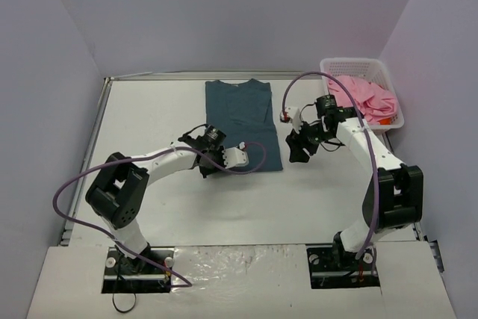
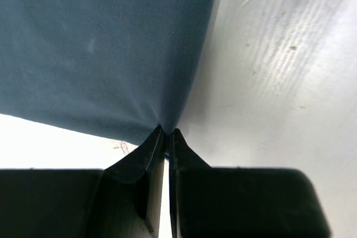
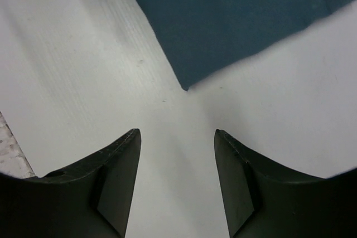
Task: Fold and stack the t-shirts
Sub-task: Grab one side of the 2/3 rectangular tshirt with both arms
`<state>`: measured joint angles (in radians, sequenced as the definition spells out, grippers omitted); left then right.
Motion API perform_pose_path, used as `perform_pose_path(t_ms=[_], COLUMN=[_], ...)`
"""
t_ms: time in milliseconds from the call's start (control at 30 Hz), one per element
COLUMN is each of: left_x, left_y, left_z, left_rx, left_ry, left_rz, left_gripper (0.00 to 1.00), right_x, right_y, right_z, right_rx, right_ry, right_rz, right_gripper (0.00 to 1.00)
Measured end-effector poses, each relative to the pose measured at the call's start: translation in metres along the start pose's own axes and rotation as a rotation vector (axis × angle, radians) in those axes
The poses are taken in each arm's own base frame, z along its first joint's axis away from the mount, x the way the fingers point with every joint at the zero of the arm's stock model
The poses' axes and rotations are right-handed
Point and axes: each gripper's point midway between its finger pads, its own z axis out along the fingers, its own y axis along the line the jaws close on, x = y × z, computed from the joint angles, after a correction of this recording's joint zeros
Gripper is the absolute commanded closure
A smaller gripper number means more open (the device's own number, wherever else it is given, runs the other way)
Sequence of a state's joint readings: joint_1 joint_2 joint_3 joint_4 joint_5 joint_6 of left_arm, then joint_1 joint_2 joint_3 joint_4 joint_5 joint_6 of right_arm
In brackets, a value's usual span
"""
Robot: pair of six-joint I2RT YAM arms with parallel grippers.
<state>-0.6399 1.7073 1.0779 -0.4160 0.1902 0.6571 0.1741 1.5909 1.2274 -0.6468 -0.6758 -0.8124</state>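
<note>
Left hand (image 2: 166, 133) is pinched shut on a shirt (image 2: 100, 43) corner; right hand (image 3: 177, 137), half-open and empty, hovers near the other corner, seemingly to lift both for folding.

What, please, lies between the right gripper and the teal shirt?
Only bare table: the right wrist view shows it between the right gripper and the teal shirt.

- Overhead view: bright, even light, soft shadows on the surface (image 1: 224, 207).
- Left wrist view: teal t-shirt (image 2: 100, 48) shadows the surface along its right edge; lower left blown out white.
- Both wrist views: jaws dark, blurred.
</note>
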Motion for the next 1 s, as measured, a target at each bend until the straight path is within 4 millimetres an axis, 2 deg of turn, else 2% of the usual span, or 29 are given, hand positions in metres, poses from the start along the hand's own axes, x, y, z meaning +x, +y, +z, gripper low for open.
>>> perform_pose_path(t_ms=[133,233,367,467,633,1000], left_x=[-0.001,0.002,0.007,0.008,0.006,0.018], left_y=[-0.007,-0.013,-0.021,-0.025,-0.025,-0.025], left_z=[-0.005,-0.007,-0.008,-0.010,-0.009,-0.007], left_rx=[0.072,0.115,0.153,0.174,0.199,0.230], left_ry=[-0.025,-0.025,-0.013,-0.008,0.008,0.051], left_rz=[-0.026,-0.043,-0.053,-0.058,-0.067,-0.106], left_gripper=[0.98,0.98,0.98,0.97,0.98,0.98], right_x=[-0.003,-0.002,0.005,0.012,0.022,0.034], right_y=[0.027,0.035,0.043,0.050,0.064,0.052], right_z=[-0.008,-0.008,0.004,0.018,0.043,0.072], right_rx=[-0.052,-0.064,-0.070,-0.074,-0.100,-0.108], right_ry=[-0.085,-0.114,-0.100,-0.059,0.019,0.077], right_rz=[-0.076,-0.118,-0.163,-0.209,-0.283,-0.288], right_gripper=[0.48,0.49,0.53,0.60,0.65,0.65])
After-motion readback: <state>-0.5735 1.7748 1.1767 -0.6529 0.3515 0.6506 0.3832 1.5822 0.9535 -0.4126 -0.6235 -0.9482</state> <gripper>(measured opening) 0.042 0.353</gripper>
